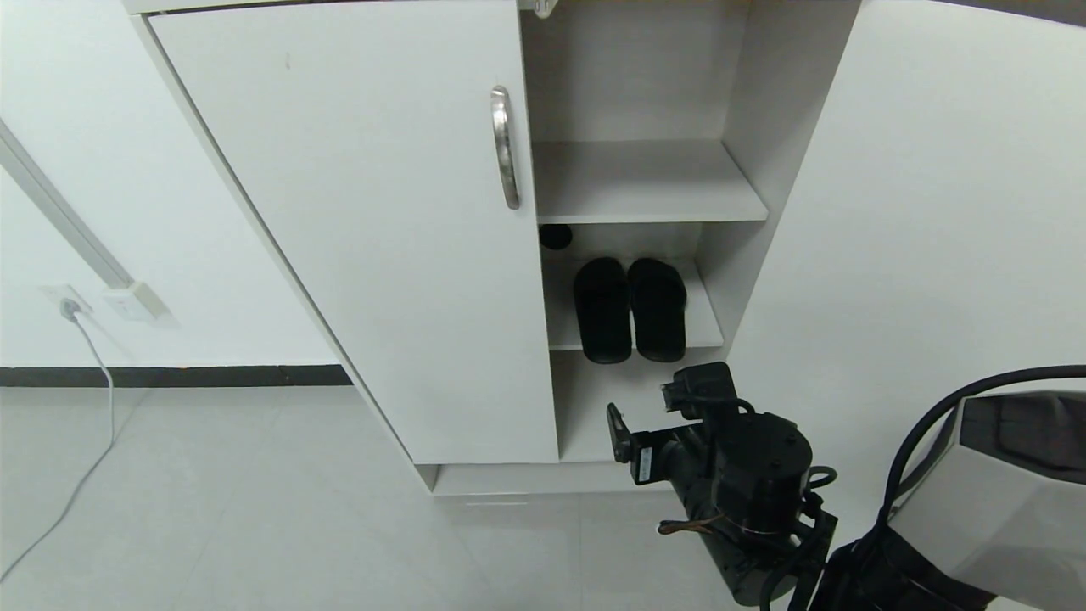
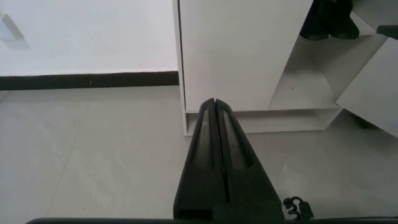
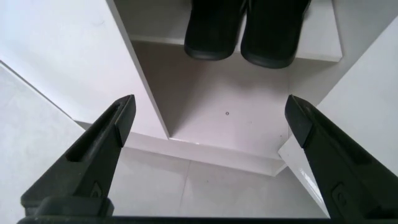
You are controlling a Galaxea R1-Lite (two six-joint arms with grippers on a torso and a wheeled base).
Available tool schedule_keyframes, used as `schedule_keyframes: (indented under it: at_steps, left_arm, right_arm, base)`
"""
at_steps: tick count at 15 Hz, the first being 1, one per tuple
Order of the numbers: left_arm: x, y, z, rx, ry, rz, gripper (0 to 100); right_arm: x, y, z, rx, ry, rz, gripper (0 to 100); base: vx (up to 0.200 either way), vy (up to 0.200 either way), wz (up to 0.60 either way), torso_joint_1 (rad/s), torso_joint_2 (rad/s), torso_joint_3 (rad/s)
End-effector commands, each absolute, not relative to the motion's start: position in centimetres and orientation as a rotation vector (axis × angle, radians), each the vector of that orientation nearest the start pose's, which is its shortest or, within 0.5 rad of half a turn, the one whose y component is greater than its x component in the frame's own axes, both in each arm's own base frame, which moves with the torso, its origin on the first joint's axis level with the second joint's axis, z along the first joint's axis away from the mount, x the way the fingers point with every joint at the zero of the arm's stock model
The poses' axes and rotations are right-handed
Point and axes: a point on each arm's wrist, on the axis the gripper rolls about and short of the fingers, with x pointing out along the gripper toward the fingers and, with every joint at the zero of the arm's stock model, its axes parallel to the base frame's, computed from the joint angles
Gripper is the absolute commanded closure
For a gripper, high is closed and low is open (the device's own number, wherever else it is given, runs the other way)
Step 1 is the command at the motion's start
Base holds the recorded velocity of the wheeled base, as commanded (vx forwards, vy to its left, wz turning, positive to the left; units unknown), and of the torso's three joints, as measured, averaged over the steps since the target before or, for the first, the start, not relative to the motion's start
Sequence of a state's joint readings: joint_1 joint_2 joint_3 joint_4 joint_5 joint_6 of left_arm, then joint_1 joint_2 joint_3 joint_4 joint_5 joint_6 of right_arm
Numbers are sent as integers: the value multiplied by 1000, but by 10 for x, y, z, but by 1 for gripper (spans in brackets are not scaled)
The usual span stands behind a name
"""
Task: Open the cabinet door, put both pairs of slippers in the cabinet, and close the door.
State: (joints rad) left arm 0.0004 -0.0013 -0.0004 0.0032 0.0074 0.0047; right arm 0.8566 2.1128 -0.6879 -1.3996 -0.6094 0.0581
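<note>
Your pair of black slippers point(image 1: 629, 310) lies side by side on the lower shelf point(image 1: 708, 327) of the cabinet point(image 1: 764, 102), reaching the shelf's front edge. A small dark thing point(image 1: 556, 236) sits at the shelf's back left corner, too hidden to identify. The right door point(image 1: 916, 212) stands swung open. The left door point(image 1: 365, 238), with its metal handle point(image 1: 505, 148), is closed. Your right hand point(image 3: 209, 109) is spread wide and empty before the bottom compartment, below the slippers. Your left hand point(image 2: 214, 106) has its fingers pressed together, holding nothing, above the floor point(image 2: 93, 149) and facing the cabinet's base.
</note>
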Motion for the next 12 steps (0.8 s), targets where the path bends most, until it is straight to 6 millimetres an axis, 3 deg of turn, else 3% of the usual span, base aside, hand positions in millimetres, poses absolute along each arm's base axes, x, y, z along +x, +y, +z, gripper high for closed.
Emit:
schedule_keyframes:
  at_steps: [1,12]
  left_arm:
    - [-23,0,75,6,3,9,100]
    - [-23,0,75,6,5,5,100]
  right_arm:
    - [242,258,91,38,29,245,0]
    - [243,259,90,36,31,245,0]
  base:
    - [0,0,0,0,0,0]
    - [0,0,0,0,0,0]
